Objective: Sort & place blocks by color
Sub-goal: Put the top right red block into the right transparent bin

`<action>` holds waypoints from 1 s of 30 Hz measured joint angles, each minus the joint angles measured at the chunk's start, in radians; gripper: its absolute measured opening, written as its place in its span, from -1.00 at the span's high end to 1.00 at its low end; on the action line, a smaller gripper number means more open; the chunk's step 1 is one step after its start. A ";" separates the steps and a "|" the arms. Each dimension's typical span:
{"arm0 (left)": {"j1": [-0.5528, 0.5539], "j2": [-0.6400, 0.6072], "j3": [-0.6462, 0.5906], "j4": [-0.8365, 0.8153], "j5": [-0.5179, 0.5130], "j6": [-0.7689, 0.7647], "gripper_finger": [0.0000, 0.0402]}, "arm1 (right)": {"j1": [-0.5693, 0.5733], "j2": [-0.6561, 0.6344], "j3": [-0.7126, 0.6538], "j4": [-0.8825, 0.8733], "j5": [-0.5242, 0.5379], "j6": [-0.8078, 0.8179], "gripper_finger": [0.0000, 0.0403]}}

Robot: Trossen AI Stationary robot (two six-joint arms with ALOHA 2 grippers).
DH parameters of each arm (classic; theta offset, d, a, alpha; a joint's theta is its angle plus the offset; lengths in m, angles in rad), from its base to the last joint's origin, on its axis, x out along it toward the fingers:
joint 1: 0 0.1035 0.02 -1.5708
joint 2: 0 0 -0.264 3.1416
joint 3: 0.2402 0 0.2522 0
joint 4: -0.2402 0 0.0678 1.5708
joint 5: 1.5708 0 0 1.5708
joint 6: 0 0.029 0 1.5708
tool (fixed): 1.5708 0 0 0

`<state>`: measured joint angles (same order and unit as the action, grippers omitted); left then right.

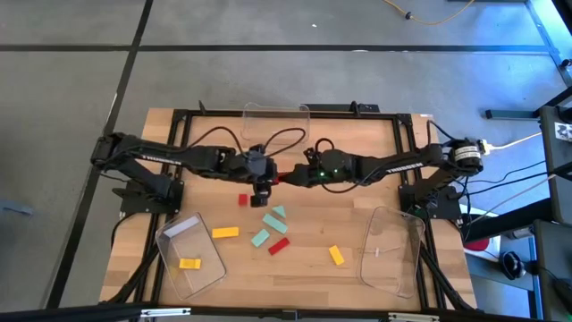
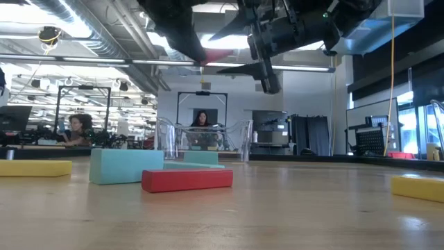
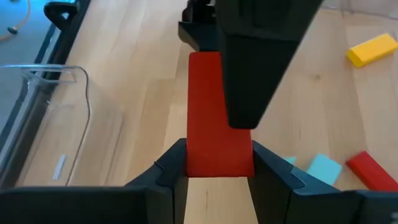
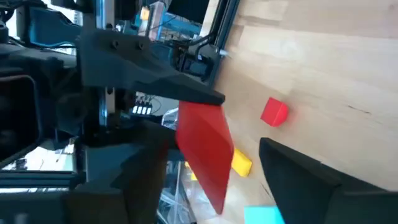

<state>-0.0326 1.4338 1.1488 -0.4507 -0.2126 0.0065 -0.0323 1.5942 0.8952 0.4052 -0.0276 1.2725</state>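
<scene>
A red block (image 3: 208, 99), a short bar, hangs in the air over the table's middle (image 1: 284, 179). My left gripper (image 3: 219, 177) is shut on it. My right gripper (image 4: 217, 183) comes from the table's right and stands open, one finger (image 3: 255, 68) on either side of the bar's other end. A gap shows beside one finger (image 4: 298, 171); whether the other touches, I cannot tell. On the table below lie a red cube (image 1: 242, 199), mint blocks (image 1: 273, 217), a red bar (image 1: 279, 245) and yellow bars (image 1: 225, 233). My left gripper pinches the red bar's near end (image 3: 217, 158) between its two fingers (image 3: 168, 174), one on each long side. The fingers slant down from the table's left and lie along the bar, which sticks out ahead of them. The bar is lifted clear of the table (image 2: 215, 55).
Three clear bins stand on the table: one at the near left (image 1: 170, 240) with a yellow block (image 1: 189, 264) in it, one at the near right (image 1: 391, 259), one at the far middle (image 1: 277, 114). Another yellow bar (image 1: 336, 255) lies near the right bin.
</scene>
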 joint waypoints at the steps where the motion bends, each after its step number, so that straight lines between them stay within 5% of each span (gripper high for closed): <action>1: 0.000 0.000 0.000 -0.005 0.004 0.002 0.42 | 0.000 -0.002 0.000 0.012 0.004 0.000 -0.19; 15: 0.018 -0.004 0.000 -0.012 0.006 0.011 0.42 | -0.003 -0.004 0.000 0.018 -0.008 0.001 0.78; 22: 0.024 -0.007 0.016 -0.025 -0.031 0.011 0.42 | -0.030 -0.019 0.000 0.014 -0.049 -0.051 0.81; 30: 0.058 -0.045 0.182 -0.264 -0.045 -0.008 -0.39 | -0.126 -0.204 -0.002 -0.310 -0.138 -0.294 0.81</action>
<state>0.0253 1.3885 1.3306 -0.7142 -0.2573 -0.0020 -0.1588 1.3899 0.8929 0.0954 -0.1661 0.9782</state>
